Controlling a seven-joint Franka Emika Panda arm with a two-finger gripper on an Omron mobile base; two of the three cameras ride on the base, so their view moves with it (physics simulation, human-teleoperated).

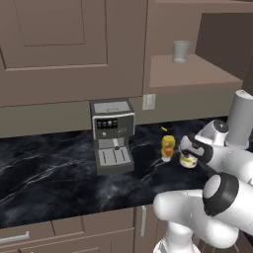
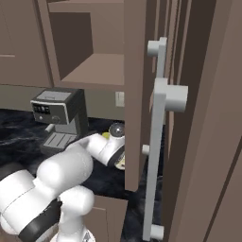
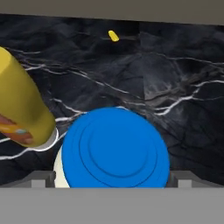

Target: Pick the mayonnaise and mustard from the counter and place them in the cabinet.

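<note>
Hand view shows the gripper (image 3: 112, 177) spread wide astride the mayonnaise (image 3: 114, 148). It should descend squarely, avoiding the mustard (image 3: 22, 105) just left.

A grey espresso machine (image 1: 113, 134) is standing upright against the back wall, its drip tray facing me. Behind it and to its right, a pale wall outlet (image 1: 148, 102) is showing on the backsplash. A grey cup (image 1: 181, 51) is sitting upright on a tan shelf. A small yellow scrap (image 3: 113, 36) is lying on dark marble.
</note>
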